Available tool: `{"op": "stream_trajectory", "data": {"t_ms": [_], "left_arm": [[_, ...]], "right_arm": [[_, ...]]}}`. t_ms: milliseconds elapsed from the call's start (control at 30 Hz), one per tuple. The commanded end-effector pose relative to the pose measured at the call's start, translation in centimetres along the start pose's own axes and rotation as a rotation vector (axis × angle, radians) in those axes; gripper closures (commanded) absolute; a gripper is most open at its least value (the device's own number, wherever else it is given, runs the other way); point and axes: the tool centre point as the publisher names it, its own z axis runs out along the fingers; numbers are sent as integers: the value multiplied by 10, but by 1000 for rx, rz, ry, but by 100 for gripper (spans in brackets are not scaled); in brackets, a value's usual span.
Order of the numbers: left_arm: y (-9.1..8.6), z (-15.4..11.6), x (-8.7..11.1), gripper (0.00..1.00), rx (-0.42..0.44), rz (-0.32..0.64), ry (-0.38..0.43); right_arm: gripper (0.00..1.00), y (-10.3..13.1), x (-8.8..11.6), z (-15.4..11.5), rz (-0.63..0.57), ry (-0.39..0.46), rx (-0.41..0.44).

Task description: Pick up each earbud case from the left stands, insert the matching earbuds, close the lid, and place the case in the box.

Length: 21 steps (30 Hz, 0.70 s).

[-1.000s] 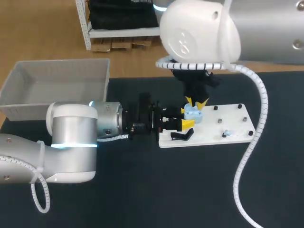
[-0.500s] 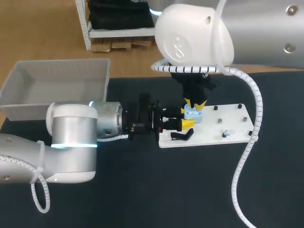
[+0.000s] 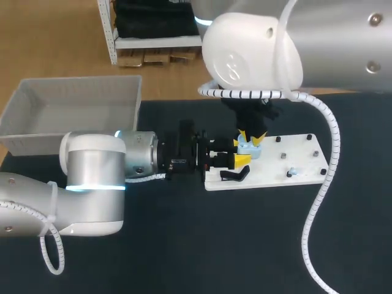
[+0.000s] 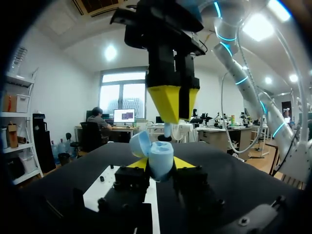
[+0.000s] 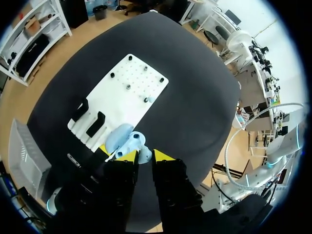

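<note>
From the head view, the left gripper (image 3: pixel 240 160) reaches in level over the near edge of the white board (image 3: pixel 288 160). Its yellow tips are closed on the pale blue earbud case (image 3: pixel 248 147), just above a black stand (image 3: pixel 235 175). The right gripper (image 3: pixel 252 136) points straight down onto the case. A second earbud (image 3: pixel 292 172) lies further along the board, and the grey box (image 3: pixel 73 98) sits well apart at the table's far left.

In the left wrist view, the case (image 4: pixel 160 157) stands upright between the left gripper's fingertips (image 4: pixel 140 164), which press it from both sides. Its opening faces up and its lid (image 4: pixel 139 144) is swung open, leaning off to one side. The right gripper (image 4: pixel 170 105) hangs directly above with its jaws nearly together, pinching a small pale earbud (image 4: pixel 167 130) (only its lower end shows) just over the opening.

In the right wrist view, the right gripper (image 5: pixel 145 155) leaves only a narrow slit between its fingers. The case (image 5: pixel 136 142) lies right under the tips, and its open lid (image 5: pixel 118 136) is tipped toward the board's black stands (image 5: pixel 96 124).
</note>
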Motion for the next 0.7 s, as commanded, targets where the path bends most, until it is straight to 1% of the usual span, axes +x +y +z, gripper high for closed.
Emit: {"op": "stream_trajectory", "data": {"t_ms": [33,700], "left_arm": [[-1,0,0,100,-4,1,-2],[-1,0,0,100,-4,1,-2]], "right_arm": [[100,2,-1,2,1,-1,3],[100,5,-5,8,10,-1,16]]}}
